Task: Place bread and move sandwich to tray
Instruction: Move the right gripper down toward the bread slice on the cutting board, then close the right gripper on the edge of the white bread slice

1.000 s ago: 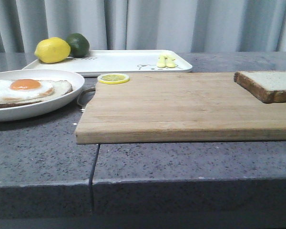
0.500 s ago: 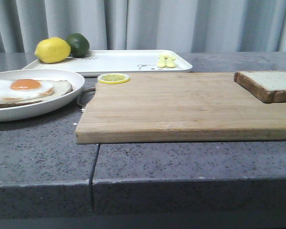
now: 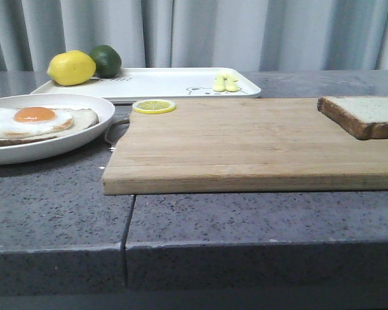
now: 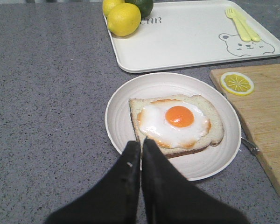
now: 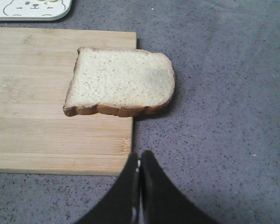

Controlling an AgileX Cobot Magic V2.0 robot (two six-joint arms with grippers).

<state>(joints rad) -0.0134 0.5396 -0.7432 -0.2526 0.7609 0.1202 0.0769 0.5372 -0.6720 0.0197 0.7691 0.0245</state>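
The bread [image 3: 365,115] [image 5: 121,82], a thick pale slice with brown crust, lies on the right end of the wooden cutting board [image 3: 246,145] [image 5: 46,121], partly over its edge. The sandwich [image 3: 35,121] [image 4: 176,122], a slice topped with a fried egg, rests on a round white plate [image 3: 84,139] [image 4: 126,112] at the left. Behind them lies the white tray [image 3: 161,84] [image 4: 186,42]. My left gripper [image 4: 141,141] hangs shut and empty over the plate's near rim. My right gripper [image 5: 139,154] hangs shut and empty, short of the bread, above the board's corner.
A lemon [image 3: 71,68] [image 4: 124,19] and a lime [image 3: 106,60] sit on the tray's left end, a yellow fork [image 3: 225,82] [image 4: 242,23] on its right. A lemon slice [image 3: 154,106] [image 4: 237,83] lies on the board's far-left corner. Curtains close off the back.
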